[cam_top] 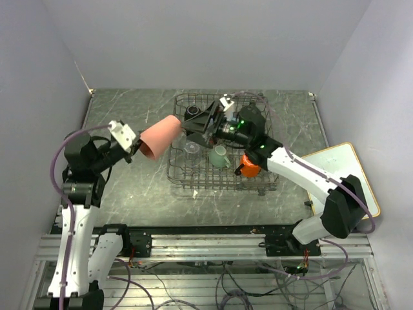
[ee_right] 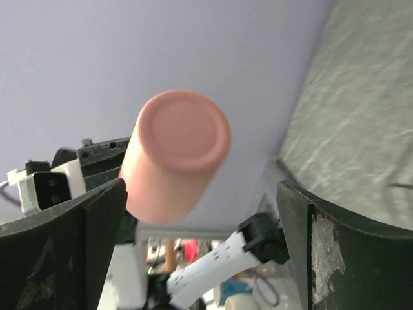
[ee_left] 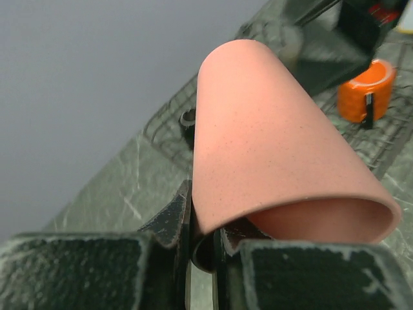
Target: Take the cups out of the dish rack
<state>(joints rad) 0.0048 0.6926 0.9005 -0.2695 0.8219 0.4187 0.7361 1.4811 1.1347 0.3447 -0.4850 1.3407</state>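
Observation:
My left gripper (cam_top: 137, 148) is shut on the rim of the tall pink tumbler (cam_top: 160, 137) and holds it on its side in the air, left of the grey wire dish rack (cam_top: 222, 188). In the left wrist view one finger is inside the rim and one outside, at the gripper (ee_left: 201, 242) on the tumbler (ee_left: 271, 148). My right gripper (cam_top: 197, 123) is open and empty above the rack's far left part. It faces the tumbler's base (ee_right: 177, 155), which floats apart from its fingers (ee_right: 58, 258). A mint-green cup (cam_top: 219, 156), an orange mug (cam_top: 250, 166) and a black mug (cam_top: 191, 112) sit in the rack.
A white board with an orange rim (cam_top: 342, 177) lies at the right table edge. A pale, see-through cup (cam_top: 191, 147) stands in the rack's left part. Grey walls close in on the left, right and back. The orange mug (ee_left: 365, 90) also shows in the left wrist view.

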